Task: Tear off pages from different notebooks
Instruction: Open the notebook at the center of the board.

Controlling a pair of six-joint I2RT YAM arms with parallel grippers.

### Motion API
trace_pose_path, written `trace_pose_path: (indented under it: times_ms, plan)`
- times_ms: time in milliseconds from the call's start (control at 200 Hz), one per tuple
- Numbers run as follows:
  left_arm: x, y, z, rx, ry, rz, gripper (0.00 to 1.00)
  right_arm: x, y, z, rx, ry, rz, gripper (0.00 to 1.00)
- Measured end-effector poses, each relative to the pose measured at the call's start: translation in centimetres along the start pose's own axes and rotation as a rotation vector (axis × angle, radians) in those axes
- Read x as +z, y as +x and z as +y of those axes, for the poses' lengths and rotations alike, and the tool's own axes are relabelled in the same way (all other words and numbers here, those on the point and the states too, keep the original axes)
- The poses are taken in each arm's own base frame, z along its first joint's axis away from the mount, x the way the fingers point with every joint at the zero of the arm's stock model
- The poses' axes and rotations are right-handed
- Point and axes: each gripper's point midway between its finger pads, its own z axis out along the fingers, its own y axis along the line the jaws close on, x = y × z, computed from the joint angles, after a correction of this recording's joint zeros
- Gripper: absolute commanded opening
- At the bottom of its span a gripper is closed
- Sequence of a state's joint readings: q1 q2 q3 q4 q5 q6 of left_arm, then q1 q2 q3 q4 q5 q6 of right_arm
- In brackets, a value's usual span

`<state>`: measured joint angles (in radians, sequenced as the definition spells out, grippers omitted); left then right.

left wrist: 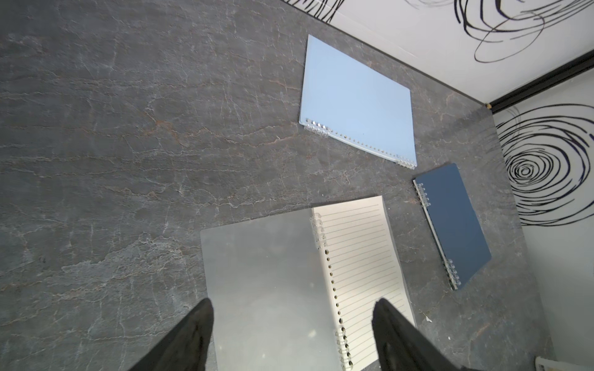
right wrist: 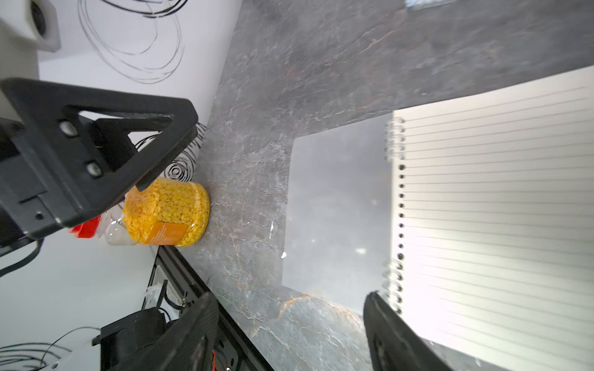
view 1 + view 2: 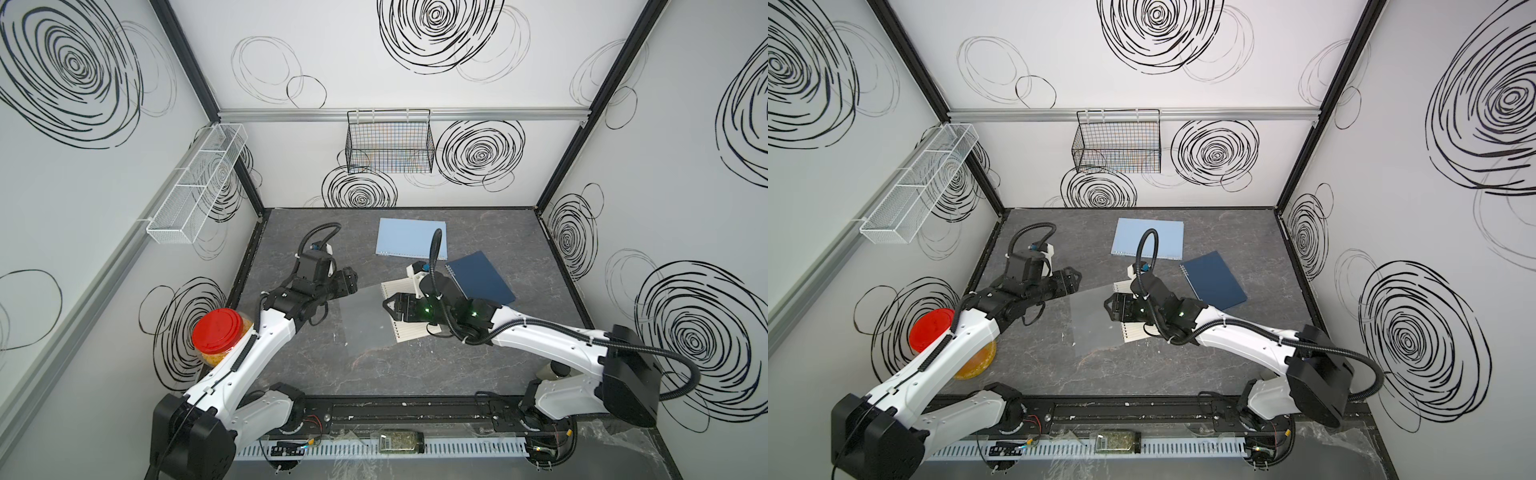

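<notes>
**Clear-covered notebook (image 1: 360, 257) lies open between the arms, lined page (image 2: 482, 208) exposed for tearing.**
Its clear cover (image 1: 263, 289) is folded aside, which frees the page. Left gripper (image 1: 292, 305) and right gripper (image 2: 289, 300) hover above it, jaws wide and empty — probably one to pin, one to pull. Light-blue notebook (image 3: 411, 239) and navy notebook (image 3: 482, 278) lie shut beyond.

Your two top views hang high above the near edge, tilted down toward the back wall (image 3: 291, 166), so you get the whole table (image 3: 374, 365) twice. Your wrist cams sit low and close: left faces the far right corner, right faces the jar (image 2: 167, 208), both sharing the open notebook (image 1: 360, 257).
</notes>
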<state>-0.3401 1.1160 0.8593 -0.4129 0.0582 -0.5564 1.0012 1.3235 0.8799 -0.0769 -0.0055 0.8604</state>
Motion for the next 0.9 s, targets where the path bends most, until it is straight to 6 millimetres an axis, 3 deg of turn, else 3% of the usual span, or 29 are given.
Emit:
trace_pose_path:
  times_ms: [160, 350, 585, 686, 781, 901]
  plan:
    - [1.4, 1.2, -1.6, 0.066, 0.017, 0.063, 0.80, -2.5, 0.8, -3.4, 0.030, 0.106, -0.050, 0.76]
    - [2.1, 2.9, -3.8, 0.127, 0.072, 0.100, 0.79, -3.5, 1.5, -7.4, 0.031, 0.236, -0.070, 0.78]
    - [3.6, 5.9, -4.7, 0.141, 0.127, 0.162, 0.79, -4.5, -1.8, -12.5, 0.079, 0.341, -0.118, 0.79]
    - [4.8, 6.3, -4.8, 0.143, 0.126, 0.176, 0.79, -4.1, -2.6, -14.9, 0.096, 0.376, -0.101, 0.79]
    - [6.3, 6.6, -4.6, 0.141, 0.102, 0.211, 0.78, -2.8, -2.0, -17.0, 0.115, 0.404, -0.034, 0.77]
    - [8.0, 6.1, -5.2, 0.142, 0.087, 0.231, 0.78, -0.5, -1.4, -18.6, 0.119, 0.437, 0.084, 0.67]
